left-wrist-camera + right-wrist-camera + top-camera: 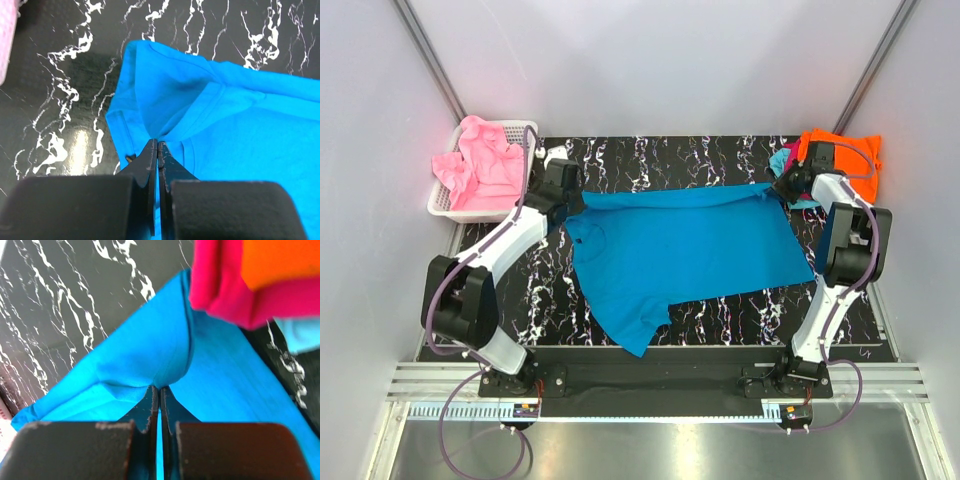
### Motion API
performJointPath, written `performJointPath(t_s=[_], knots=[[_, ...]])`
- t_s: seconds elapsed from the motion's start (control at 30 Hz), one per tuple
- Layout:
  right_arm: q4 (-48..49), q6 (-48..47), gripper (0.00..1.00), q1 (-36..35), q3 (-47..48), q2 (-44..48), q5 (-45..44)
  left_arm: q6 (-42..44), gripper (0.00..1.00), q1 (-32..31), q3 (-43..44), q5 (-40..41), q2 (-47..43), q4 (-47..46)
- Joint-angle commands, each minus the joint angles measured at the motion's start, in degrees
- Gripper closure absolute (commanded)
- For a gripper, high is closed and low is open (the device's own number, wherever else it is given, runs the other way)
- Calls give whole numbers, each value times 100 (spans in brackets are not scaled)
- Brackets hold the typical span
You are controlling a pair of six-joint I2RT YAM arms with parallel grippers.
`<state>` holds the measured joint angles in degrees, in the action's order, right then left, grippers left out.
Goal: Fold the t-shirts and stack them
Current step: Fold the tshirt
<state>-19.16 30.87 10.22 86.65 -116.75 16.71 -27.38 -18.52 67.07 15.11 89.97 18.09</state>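
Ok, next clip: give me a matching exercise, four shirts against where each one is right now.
Things:
1. teal-blue t-shirt
2. pink t-shirt
3. orange t-shirt
4. magenta t-shirt

Places:
A. on top of the far-right pile
B. in the white basket
C. spread out in the middle, pinched by the left claw and the right claw
D. just beneath the orange one

Pairs: 1-C, 2-B, 3-A, 4-D

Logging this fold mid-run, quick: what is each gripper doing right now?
Left gripper: closed, pinching a fold of the teal-blue cloth t-shirt.
Right gripper: closed, pinching the same t-shirt at its other end.
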Motion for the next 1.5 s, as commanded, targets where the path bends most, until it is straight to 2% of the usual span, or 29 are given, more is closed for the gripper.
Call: performJointPath(t_s=[0.0, 0.5, 0.53, 0.6, 0.63, 0.77, 0.9, 1.0, 1.07, 1.1, 1.23, 1.37, 1.47], knots=[[-123, 50, 100, -11, -60, 609, -238, -145, 100, -116, -115, 245, -323, 10], [-387, -11, 100, -11, -597, 847, -563, -461, 100, -450, -642, 536, -613, 345], [-422, -2, 97, -11, -606, 855, -607, -583, 100, -468, -668, 597, -639, 414], [-475, 15, 76, -11, -684, 943, -712, -716, 98, -477, -756, 659, -674, 502], [-475, 15, 64, -11, -720, 996, -774, -969, 92, -477, -791, 834, -718, 668], [-475, 50, 49, -11, -878, 1251, -959, -1709, 74, -512, -1098, 1441, -972, 1013], [-492, 50, 44, -11, -904, 1356, -889, -1920, 66, -521, -1144, 1486, -1026, 1065], [-484, 24, 44, -11, -922, 1374, -731, -1894, 65, -547, -1064, 1258, -877, 969], [-484, -20, 44, -37, -931, 1331, -573, -1509, 65, -547, -1012, 627, -666, 672], [-484, -90, 45, -55, -931, 1313, -511, -1281, 65, -547, -977, 67, -491, 391], [-475, -222, 47, -222, -931, 1120, -344, -972, 65, -547, -713, -1061, -61, -173], [-405, -284, 48, -406, -913, 935, -247, -840, 60, -547, -91, -1327, 380, -384], [-352, -292, 48, -564, -870, 847, -177, -761, 51, -529, 340, -1169, 740, -552]])
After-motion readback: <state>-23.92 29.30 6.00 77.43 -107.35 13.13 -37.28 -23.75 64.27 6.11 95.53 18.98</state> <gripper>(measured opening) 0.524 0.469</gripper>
